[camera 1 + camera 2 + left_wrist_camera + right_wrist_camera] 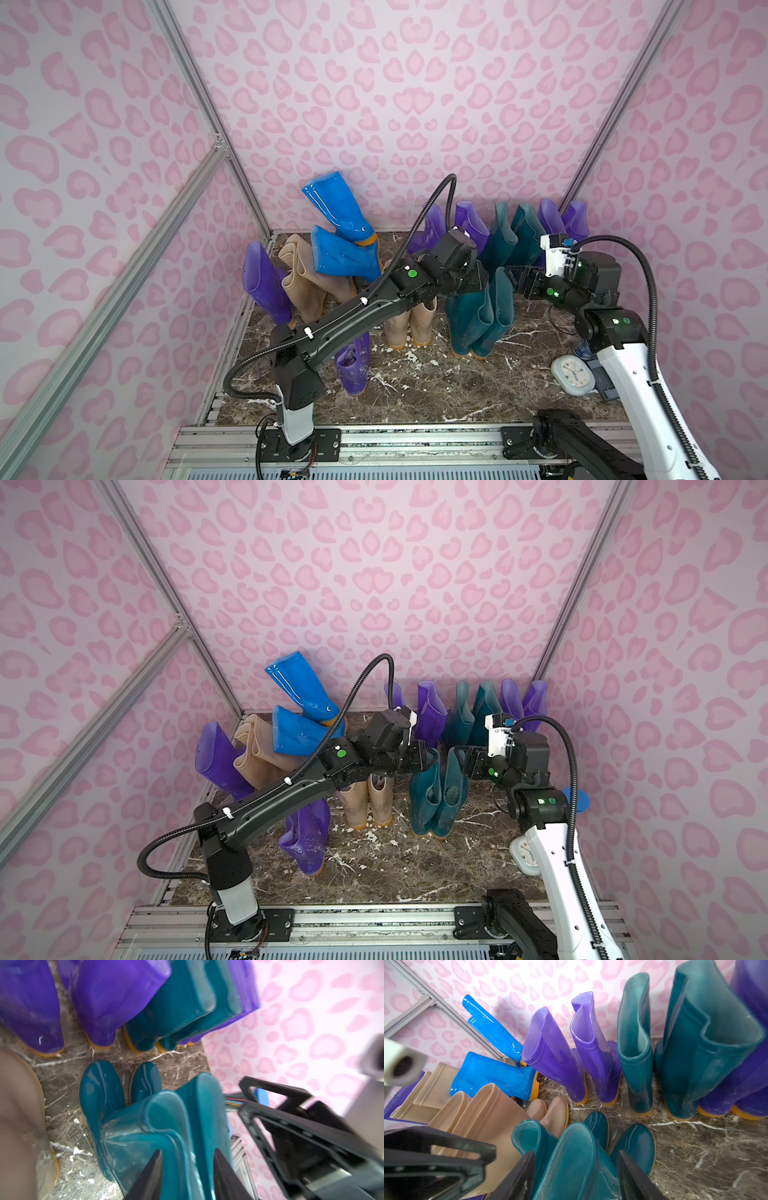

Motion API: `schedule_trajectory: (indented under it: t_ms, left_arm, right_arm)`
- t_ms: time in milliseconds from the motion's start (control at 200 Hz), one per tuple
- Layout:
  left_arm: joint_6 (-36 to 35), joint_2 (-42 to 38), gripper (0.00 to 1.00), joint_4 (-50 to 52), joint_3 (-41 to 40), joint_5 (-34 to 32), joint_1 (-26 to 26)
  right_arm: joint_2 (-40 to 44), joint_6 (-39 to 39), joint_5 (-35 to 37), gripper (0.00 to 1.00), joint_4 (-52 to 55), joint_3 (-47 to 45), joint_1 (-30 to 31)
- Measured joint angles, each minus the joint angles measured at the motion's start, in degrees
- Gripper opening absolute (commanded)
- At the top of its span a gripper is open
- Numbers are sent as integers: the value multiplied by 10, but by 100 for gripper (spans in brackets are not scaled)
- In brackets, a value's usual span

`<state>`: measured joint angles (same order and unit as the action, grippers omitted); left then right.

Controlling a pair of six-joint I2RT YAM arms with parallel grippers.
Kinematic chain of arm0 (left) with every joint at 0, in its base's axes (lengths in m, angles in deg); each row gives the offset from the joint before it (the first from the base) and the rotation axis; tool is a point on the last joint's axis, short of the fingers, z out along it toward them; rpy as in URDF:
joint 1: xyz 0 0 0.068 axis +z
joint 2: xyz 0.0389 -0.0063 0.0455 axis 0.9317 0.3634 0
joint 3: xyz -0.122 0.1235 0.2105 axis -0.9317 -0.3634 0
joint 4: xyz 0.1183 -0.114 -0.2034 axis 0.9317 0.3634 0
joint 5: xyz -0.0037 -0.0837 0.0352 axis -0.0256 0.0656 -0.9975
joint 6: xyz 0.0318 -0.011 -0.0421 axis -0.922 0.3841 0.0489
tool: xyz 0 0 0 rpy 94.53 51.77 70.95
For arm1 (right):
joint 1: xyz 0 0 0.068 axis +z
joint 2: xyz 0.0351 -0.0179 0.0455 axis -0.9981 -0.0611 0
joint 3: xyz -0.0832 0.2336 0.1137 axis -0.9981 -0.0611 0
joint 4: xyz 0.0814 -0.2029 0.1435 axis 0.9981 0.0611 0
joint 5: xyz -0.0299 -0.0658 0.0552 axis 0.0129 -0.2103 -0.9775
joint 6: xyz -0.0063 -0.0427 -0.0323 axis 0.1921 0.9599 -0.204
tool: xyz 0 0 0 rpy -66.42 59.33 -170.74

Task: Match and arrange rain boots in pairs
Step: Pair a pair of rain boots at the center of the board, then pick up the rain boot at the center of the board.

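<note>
Two sets of jaws apart: left gripper [187,1153] and right gripper [576,1154] each straddle a cuff of the front teal pair [482,320], upright on the marble top [457,386] beside beige boots [409,328]. Judged light, floppy, glossy-slick; pinch cuff wall near rim.

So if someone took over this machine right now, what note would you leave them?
Both open: left gripper and right gripper each straddle a top of the front teal pair; contact unclear.
Done: back row of purple, teal and purple pairs; beige pair upright beside the teal.
Left to do: two blue boots, two beige boots and two purple boots, unpaired on the left.
</note>
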<state>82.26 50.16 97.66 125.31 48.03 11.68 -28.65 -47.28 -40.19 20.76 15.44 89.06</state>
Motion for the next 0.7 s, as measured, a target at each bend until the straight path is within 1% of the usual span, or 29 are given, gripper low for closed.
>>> schedule_trajectory:
  t_ms: [70, 100, 130, 190, 230, 325, 390, 490, 590, 700]
  left_arm:
    - [-27, -29, 57, 0, -2, -3, 0]
    - [-40, -43, 59, 1, -6, -8, 0]
    - [-51, -59, 60, 4, -12, -16, 0]
    - [-81, -96, 68, 10, -31, -40, 1]
    - [-99, -121, 69, 17, -47, -59, 3]
    - [-141, -183, 70, 35, -84, -102, 21]
    - [-156, -217, 70, 51, -103, -117, 58]
    - [-169, -259, 71, 82, -131, -130, 132]
    - [-176, -301, 71, 117, -166, -123, 197]
    - [-179, -342, 72, 154, -200, -118, 263]
  right_arm:
    - [13, -3, 23, 66, 0, -6, 15]
    - [18, -5, 30, 67, 0, -10, 22]
    - [21, -10, 40, 68, 1, -15, 31]
    - [21, -15, 59, 68, 2, -23, 50]
    - [19, -17, 69, 68, 4, -25, 64]
    - [17, -23, 94, 63, 5, -23, 92]
    - [17, -29, 112, 62, 4, -11, 113]
    - [13, -32, 146, 60, -1, 22, 160]
    - [2, -34, 189, 59, -17, 56, 228]
    - [-18, -31, 229, 59, -44, 76, 330]
